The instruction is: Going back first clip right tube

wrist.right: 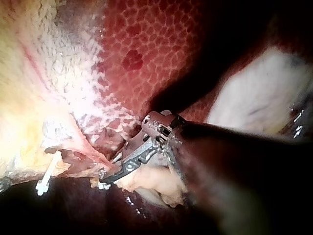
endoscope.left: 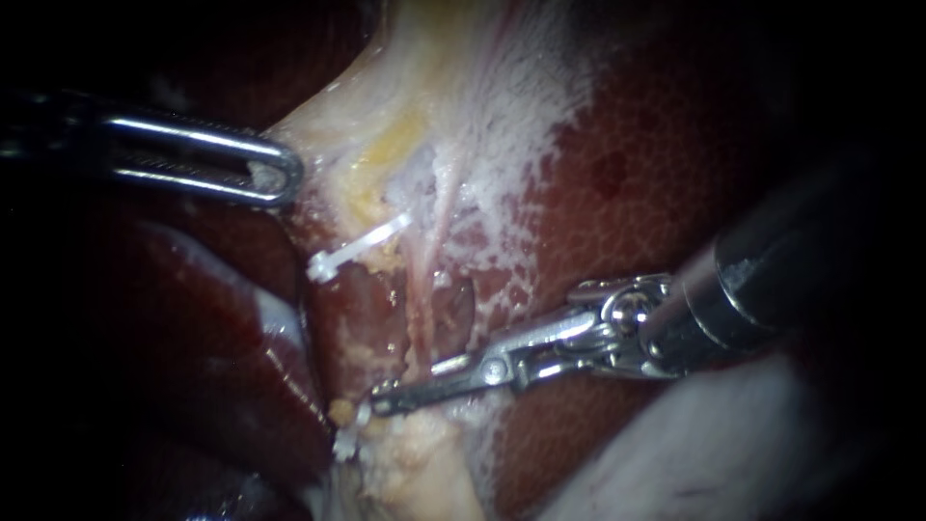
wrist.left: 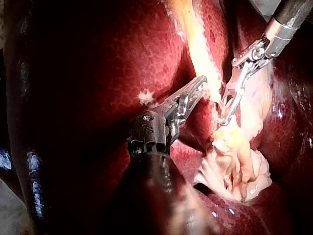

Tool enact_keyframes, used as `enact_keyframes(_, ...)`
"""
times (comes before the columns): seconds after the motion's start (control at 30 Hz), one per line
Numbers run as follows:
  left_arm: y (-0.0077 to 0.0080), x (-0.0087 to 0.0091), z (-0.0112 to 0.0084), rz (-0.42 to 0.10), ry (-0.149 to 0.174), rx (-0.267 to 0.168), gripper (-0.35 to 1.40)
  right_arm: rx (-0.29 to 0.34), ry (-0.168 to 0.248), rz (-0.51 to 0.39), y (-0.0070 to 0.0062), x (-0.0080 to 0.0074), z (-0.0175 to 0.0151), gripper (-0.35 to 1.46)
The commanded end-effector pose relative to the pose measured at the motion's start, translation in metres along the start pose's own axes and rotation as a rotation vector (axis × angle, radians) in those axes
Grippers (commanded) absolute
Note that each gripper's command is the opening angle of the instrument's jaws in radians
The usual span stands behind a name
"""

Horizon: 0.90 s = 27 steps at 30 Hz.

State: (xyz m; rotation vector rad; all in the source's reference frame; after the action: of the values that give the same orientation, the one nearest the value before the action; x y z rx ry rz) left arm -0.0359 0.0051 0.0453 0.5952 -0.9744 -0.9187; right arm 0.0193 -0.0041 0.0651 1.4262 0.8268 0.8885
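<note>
My right instrument (endoscope.left: 384, 398) comes in from the right, its slim jaws lying low over the pale fatty tissue. In the left wrist view its jaws (wrist.left: 226, 110) show a narrow gap and hold nothing. A white clip (endoscope.left: 345, 439) sits just below and left of its tip. A second white clip (endoscope.left: 355, 251) lies higher up, across a pinkish tube (endoscope.left: 424, 289). My left instrument (endoscope.left: 275, 174) is shut on the edge of the pale gallbladder tissue (endoscope.left: 405, 87) and holds it up to the left. The right wrist view shows the upper clip (wrist.right: 48, 177) ahead of the right jaws (wrist.right: 103, 180).
Dark red liver (endoscope.left: 675, 145) surrounds the dissected field, with a lobe (endoscope.left: 222, 338) under the left instrument. A whitish mass (endoscope.left: 714, 453) lies beneath the right shaft. Frayed white tissue (endoscope.left: 511, 164) covers the liver bed.
</note>
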Motion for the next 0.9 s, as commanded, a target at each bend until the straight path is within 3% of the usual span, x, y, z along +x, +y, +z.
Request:
enact_keyframes(0.03,0.0,0.0,0.0,0.0,0.0,0.0,-0.35,-0.001,0.002,0.0,0.0,0.0,0.0,-0.35)
enact_keyframes(0.53,0.0,0.0001,0.0001,0.0,0.0,-0.001,-0.35,-0.004,0.002,0.007,0.0,0.0001,-0.0001,-0.35)
enact_keyframes(0.57,0.0,0.0001,0.0001,0.001,0.0,-0.001,-0.35,-0.006,0.006,-0.017,-0.0001,0.0002,-0.0001,-0.09)
enact_keyframes(0.6,0.0,0.0001,0.0001,0.001,0.0,-0.001,-0.35,-0.009,0.011,-0.029,-0.0002,0.0002,-0.0001,0.05)
enact_keyframes(0.7,0.0,0.0001,0.0,0.001,0.0,-0.001,-0.35,-0.021,0.03,-0.076,-0.0004,0.0002,-0.0001,0.34)
enact_keyframes(0.8,0.0,0.0002,0.0,0.001,0.0,-0.001,-0.35,-0.047,0.072,-0.14,-0.0008,0.0001,-0.0001,0.48)
enact_keyframes(0.9,0.0,0.0003,0.0001,0.001,-0.001,-0.001,-0.35,-0.067,0.089,-0.224,-0.0013,0.0002,-0.0002,0.54)
